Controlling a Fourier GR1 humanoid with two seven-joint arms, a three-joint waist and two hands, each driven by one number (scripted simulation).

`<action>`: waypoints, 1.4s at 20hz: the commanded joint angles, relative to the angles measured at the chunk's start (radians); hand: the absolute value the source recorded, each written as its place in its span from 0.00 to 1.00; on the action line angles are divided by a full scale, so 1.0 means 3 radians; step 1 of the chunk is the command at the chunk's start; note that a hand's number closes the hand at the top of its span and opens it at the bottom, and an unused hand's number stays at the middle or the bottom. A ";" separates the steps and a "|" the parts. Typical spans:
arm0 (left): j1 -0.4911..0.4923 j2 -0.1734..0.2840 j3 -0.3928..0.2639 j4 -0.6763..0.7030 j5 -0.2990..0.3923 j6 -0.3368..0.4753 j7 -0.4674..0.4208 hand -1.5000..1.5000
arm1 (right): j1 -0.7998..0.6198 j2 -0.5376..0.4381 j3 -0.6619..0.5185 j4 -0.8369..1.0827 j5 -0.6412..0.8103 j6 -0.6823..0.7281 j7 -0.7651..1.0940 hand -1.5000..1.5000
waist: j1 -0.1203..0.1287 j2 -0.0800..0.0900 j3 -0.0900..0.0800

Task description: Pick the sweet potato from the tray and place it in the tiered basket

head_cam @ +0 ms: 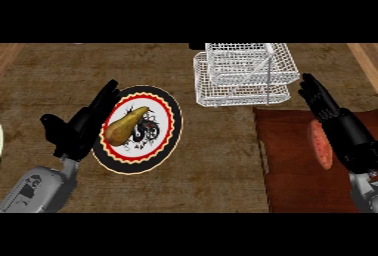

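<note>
From above, the sweet potato (320, 145) lay on the brown tray (291, 170), partly hidden beside the right hand (325, 107), whose fingers were straight. The left hand (77, 127) rested spread. It looked firm, fairly heavy; grasp its middle.

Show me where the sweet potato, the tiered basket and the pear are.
sweet potato (320, 145): head view, its visible left side.
tiered basket (240, 95): head view, lower tier's front wall.
pear (122, 126): head view, its body.

Sweet potato (322, 145) on tray (291, 175) under right robot hand (336, 122), tiered basket (244, 75) beyond
</note>
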State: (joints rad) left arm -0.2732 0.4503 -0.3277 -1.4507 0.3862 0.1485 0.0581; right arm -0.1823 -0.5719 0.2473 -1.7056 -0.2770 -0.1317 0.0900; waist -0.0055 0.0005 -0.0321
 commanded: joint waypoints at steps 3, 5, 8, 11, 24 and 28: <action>0.0014 -0.0083 0.0081 0.0039 -0.0231 0.0311 -0.0211 0.50 | -0.0118 0.0045 -0.0792 0.0397 -0.1070 0.0685 -0.0543 1.00 | 0.0042 0.0032 0.0133; -0.0048 -0.0139 0.0140 -0.0025 -0.0322 0.0559 -0.0228 0.50 | -0.0178 0.0201 -0.0998 0.0393 -0.1522 0.0851 -0.0602 1.00 | 0.0047 0.0015 0.0165; 0.0066 -0.0205 0.0100 -0.0060 -0.0379 0.0645 -0.0312 0.50 | 0.0003 -0.0182 -0.1370 0.1187 -0.1383 0.0876 -0.0527 1.00 | 0.0116 0.0091 0.0142; 0.0047 -0.0248 0.0083 -0.0047 -0.0386 0.0661 -0.0321 0.50 | -0.0038 0.0409 -0.1192 0.1064 -0.2527 0.1564 -0.0166 0.00 | 0.0127 0.0063 0.0166; 0.0192 -0.0388 -0.0046 -0.0134 -0.0590 0.0929 -0.0306 0.50 | 0.0033 -0.1279 -0.2062 0.1838 -0.2405 0.4287 -0.0082 0.00 | 0.0040 0.0025 0.0136; 0.0160 -0.0429 -0.0095 -0.0080 -0.0638 0.0929 -0.0333 0.50 | -0.0234 -0.1663 -0.2305 0.1507 -0.1762 0.4435 -0.0167 0.00 | 0.0056 0.0029 0.0129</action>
State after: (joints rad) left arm -0.2287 0.3369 -0.3371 -1.4809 0.2073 0.4238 -0.0352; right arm -0.2015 -0.9588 -0.3825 -1.2098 -0.9565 1.0497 0.0591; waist 0.0075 0.0086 0.0086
